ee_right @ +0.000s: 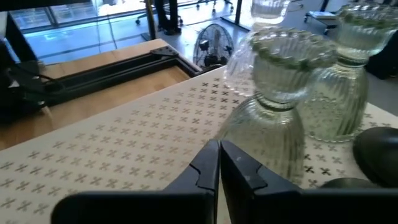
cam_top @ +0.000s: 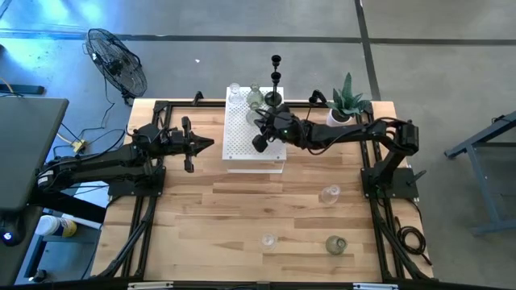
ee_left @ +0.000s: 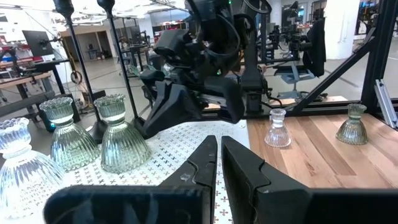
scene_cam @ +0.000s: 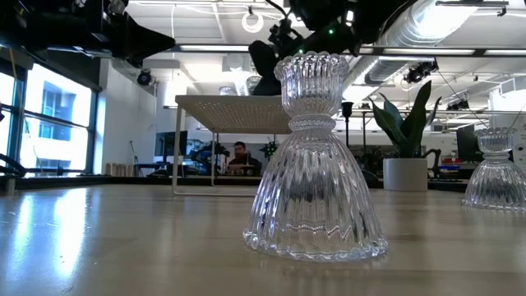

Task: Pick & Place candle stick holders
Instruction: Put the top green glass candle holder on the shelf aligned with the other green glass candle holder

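- The right gripper [cam_top: 260, 143] hovered over the white perforated box [cam_top: 242, 145] at the rear centre of the wooden table [cam_top: 242, 209]; its two dark fingers [ee_right: 208, 163] were pressed together with nothing between them.
- The left gripper [cam_top: 208, 145] waited just beside the box's left edge, its fingers [ee_left: 205, 163] likewise clenched and empty.
- Several ribbed glass candle stick holders [ee_left: 118, 134] stood on the box's far end; in the right wrist view one greenish ribbed holder [ee_right: 273, 118] stood just ahead of the closed fingertips, apparently not touched by them.
- Two black thin-stemmed holders [cam_top: 276, 79] with round bases stood upright at the box's rear right corner.
- Three holders remained on the table's near half: a clear ribbed glass holder [cam_top: 329, 193], a second clear holder [cam_top: 268, 240] and a greenish glass holder [cam_top: 335, 244], all apart from one another.
- A green spiky plant in a white pot [cam_top: 347, 101] stood near the right arm's elbow.
- Risk, as a judgement: the holders on the box were crowded, so a withdrawing arm could brush one and topple its neighbours; glass would likely roll or chip.
- Risk: the tall black stems, top-heavy, could tip if the forearm swept across them or the plant.
- Risk: smooth ribbed glass might slip from a narrow pinch at the next pick.
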Available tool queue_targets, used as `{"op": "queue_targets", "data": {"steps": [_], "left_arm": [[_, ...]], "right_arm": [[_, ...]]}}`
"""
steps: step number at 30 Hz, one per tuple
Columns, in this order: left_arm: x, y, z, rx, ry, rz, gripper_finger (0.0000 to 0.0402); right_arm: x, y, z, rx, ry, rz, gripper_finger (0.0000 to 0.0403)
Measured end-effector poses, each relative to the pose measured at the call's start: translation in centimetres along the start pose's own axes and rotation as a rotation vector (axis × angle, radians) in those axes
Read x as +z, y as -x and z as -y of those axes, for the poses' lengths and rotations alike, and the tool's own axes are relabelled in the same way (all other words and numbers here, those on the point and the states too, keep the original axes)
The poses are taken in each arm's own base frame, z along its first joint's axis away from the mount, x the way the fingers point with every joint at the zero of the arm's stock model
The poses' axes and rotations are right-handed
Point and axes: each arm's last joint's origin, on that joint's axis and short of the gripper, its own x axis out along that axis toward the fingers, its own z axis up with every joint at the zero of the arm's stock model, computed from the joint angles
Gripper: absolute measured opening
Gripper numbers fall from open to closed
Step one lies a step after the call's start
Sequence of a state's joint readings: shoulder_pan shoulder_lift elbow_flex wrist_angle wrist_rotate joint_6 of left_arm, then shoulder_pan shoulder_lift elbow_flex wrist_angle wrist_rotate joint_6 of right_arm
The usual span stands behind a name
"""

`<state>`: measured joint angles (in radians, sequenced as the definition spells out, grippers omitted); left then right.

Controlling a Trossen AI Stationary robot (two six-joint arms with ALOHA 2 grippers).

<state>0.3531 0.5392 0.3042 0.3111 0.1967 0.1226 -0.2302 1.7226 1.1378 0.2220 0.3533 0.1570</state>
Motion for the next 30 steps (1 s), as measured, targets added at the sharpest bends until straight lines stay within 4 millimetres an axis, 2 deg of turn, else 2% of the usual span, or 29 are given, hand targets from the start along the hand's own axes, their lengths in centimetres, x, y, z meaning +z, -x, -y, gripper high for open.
{"op": "queue_targets", "data": {"steps": [7,13,22,30], "left_arm": [[0.0,0.0,0.0,0.0,0.0,0.0,0.0021],[0.0,0.0,0.0,0.0,0.0,0.0,0.0021],[0.0,0.0,0.0,0.001,0.0,0.0,0.0021],[0.0,0.0,0.0,0.005,0.0,-0.001,0.0021]], "right_arm": [[0.2,0.0,0.2,-0.057,-0.006,0.022,0.0004],[0.4,0.0,-0.3,0.056,0.013,0.034,0.0001],[0.5,-0.2,0.5,-0.035,0.004,0.043,0.0002],[0.5,-0.2,0.5,0.023,-0.016,0.038,0.0002]]}}
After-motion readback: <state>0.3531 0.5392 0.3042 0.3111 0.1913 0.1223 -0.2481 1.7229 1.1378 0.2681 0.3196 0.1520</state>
